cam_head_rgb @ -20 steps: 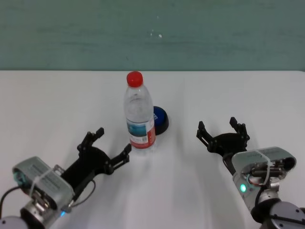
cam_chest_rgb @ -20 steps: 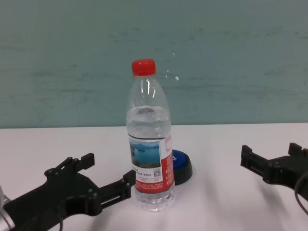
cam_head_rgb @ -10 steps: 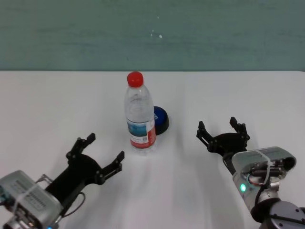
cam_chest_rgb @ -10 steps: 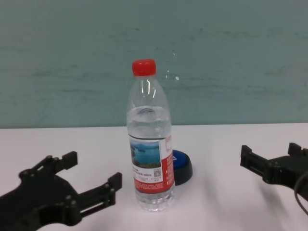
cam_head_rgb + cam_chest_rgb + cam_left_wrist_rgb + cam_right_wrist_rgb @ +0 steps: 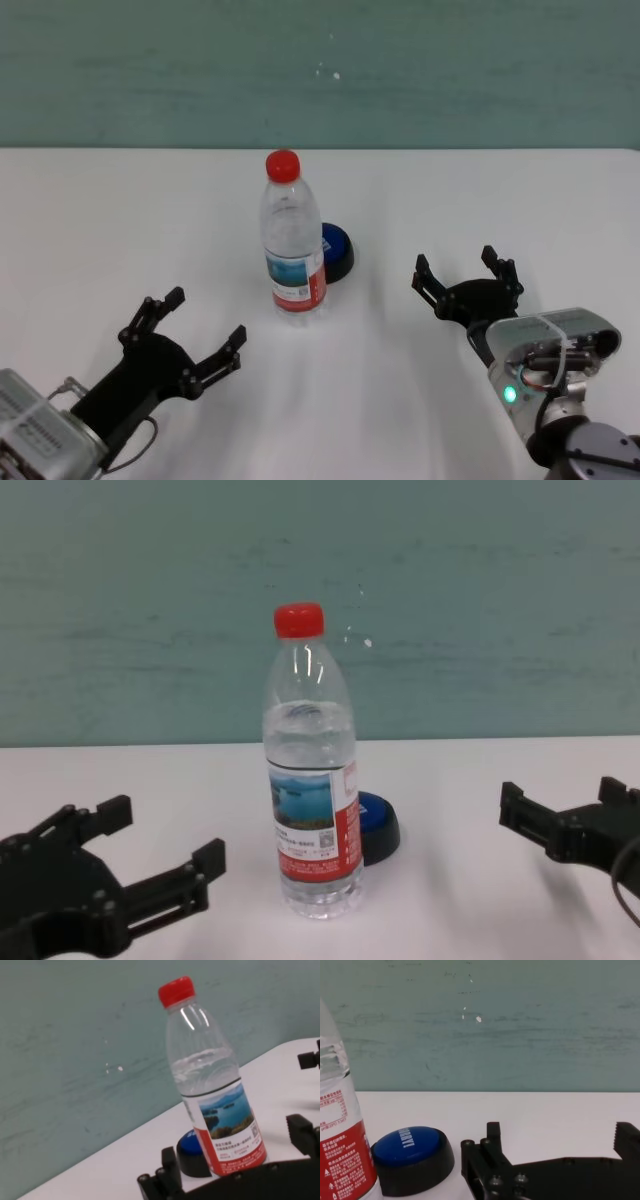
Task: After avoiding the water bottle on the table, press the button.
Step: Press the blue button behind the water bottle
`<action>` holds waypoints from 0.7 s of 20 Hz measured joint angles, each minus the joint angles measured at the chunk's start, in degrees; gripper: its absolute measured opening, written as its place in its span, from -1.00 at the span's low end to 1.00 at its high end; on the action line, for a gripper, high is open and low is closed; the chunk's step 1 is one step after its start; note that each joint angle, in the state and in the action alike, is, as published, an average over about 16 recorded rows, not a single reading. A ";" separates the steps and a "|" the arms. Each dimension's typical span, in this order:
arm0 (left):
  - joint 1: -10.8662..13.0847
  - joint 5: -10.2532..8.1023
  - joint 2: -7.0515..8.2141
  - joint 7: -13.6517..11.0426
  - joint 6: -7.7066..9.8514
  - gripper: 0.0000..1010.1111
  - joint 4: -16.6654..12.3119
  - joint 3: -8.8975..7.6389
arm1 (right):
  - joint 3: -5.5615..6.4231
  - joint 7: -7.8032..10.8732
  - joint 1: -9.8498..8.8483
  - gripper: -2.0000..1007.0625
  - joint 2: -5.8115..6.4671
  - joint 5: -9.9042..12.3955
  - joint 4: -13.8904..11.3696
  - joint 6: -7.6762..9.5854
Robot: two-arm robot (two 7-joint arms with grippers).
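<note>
The water bottle [image 5: 295,250], clear with a red cap, stands upright near the middle of the white table [image 5: 120,220]. The blue-topped button [image 5: 337,250] sits just behind it to the right, partly hidden by it. My left gripper [image 5: 205,318] is open, low over the table, in front of and to the left of the bottle with a clear gap. My right gripper [image 5: 455,262] is open to the right of the button, apart from it. The right wrist view shows the button [image 5: 410,1152] beside the bottle [image 5: 340,1150].
A teal wall [image 5: 450,70] runs along the table's far edge. Bare white tabletop lies between the button [image 5: 380,825] and my right gripper [image 5: 560,795], and between the bottle [image 5: 310,810] and my left gripper [image 5: 165,830].
My left gripper has drawn back toward the robot and to the left, away from the bottle, staying open. The right gripper, bottle and button have not moved.
</note>
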 joint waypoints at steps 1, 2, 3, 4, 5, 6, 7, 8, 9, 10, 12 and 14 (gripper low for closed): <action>0.35 -0.21 0.19 -0.13 -0.03 0.98 -0.30 -0.30 | 0.00 0.00 0.00 0.99 0.00 0.00 0.00 0.00; 0.70 -0.42 0.38 -0.26 -0.07 0.98 -0.59 -0.62 | 0.00 0.00 0.00 0.99 0.00 0.00 0.00 0.00; 1.02 -0.60 0.55 -0.36 -0.09 0.98 -0.86 -0.94 | 0.00 0.00 0.00 0.99 0.00 0.00 0.00 0.00; 1.35 -0.78 0.73 -0.45 -0.13 0.98 -1.12 -1.28 | 0.00 0.00 0.00 0.99 0.00 0.00 0.00 0.00; 1.67 -0.96 0.90 -0.53 -0.17 0.98 -1.37 -1.63 | 0.00 0.00 0.00 0.99 0.00 0.00 0.00 0.00; 1.98 -1.14 1.07 -0.62 -0.22 0.98 -1.60 -2.00 | 0.00 0.00 0.00 0.99 0.00 0.00 0.00 0.00; 2.26 -1.31 1.23 -0.69 -0.27 0.98 -1.81 -2.36 | 0.00 0.00 0.00 0.99 0.00 0.00 0.00 0.00; 2.51 -1.49 1.38 -0.75 -0.32 0.98 -1.98 -2.75 | 0.00 0.00 0.00 0.99 0.00 0.00 0.00 0.00; 2.73 -1.71 1.52 -0.82 -0.34 0.98 -2.12 -3.14 | 0.00 0.00 0.00 0.99 0.00 0.00 0.00 0.00; 2.93 -1.97 1.67 -0.92 -0.35 0.98 -2.23 -3.55 | 0.00 0.00 0.00 0.99 0.00 0.00 0.00 0.00; 3.25 -2.59 1.96 -1.17 -0.31 0.98 -2.33 -4.42 | 0.00 0.00 0.00 0.99 0.00 0.00 0.00 0.00; 3.45 -3.31 2.26 -1.49 -0.19 0.98 -2.27 -5.31 | 0.00 0.00 0.00 0.99 0.00 0.00 0.00 0.00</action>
